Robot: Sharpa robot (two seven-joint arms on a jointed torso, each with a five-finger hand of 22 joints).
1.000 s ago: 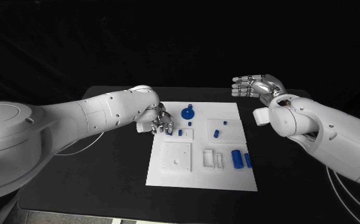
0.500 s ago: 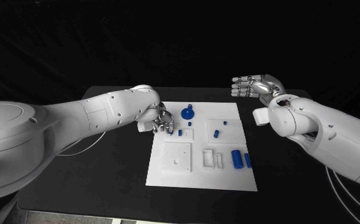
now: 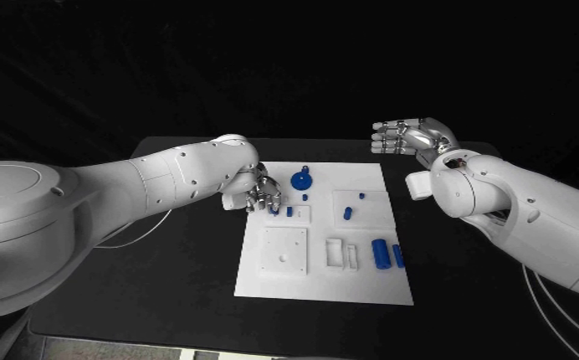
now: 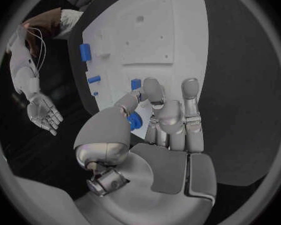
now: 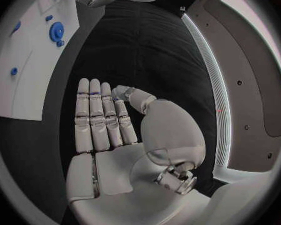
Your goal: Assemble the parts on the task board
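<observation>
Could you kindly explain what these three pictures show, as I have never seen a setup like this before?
This is a two-armed robot at a black table. One picture looks down from its head; the two round ones come from cameras at each wrist. On the table lies a white task board carrying small blue parts, such as a round blue piece. The left hand is over the board's left edge, its fingertips at a small blue part; whether it grips it, I cannot tell. The right hand hangs beyond the board, open and holding nothing.
</observation>
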